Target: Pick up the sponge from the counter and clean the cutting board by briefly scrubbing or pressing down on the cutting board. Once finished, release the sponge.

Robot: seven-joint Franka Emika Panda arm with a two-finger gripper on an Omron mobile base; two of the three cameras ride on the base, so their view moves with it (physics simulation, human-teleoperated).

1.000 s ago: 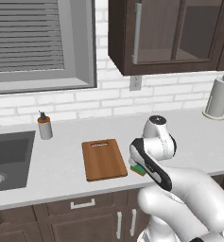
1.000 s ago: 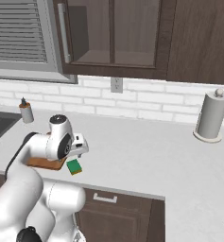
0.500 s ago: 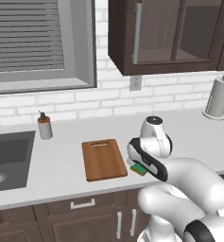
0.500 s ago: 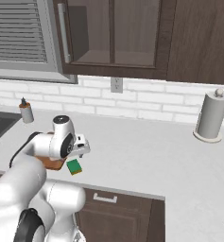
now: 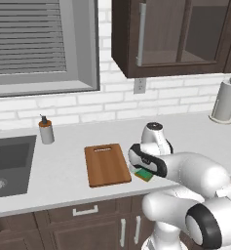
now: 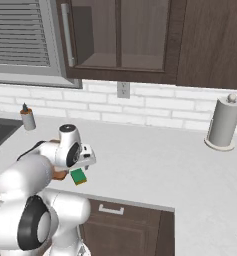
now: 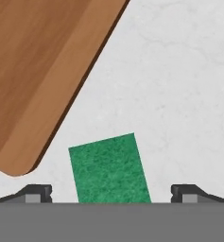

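Tool (image 7: pixel 111 193) wide open, holds nothing | sponge (image 7: pixel 110 168) btwn tips (on counter (image 7: pixel 179 94)) | cutting board (image 7: pixel 42 71) beside

Sponge (image 7: pixel 111 169): green top, lower centre of frame, flat on the counter (image 7: pixel 179 94), slightly skewed. Cutting board (image 7: pixel 38 71): reddish-brown wood, upper left, rounded corner just beside the sponge. Gripper (image 7: pixel 111 193): fingertips (image 7: pixel 35 193) spread wide, flanking the sponge, apart from it.

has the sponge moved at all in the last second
No. The sponge lies on the counter just off the cutting board's right edge, the same spot relative to the board as before, with the open end effector over it.
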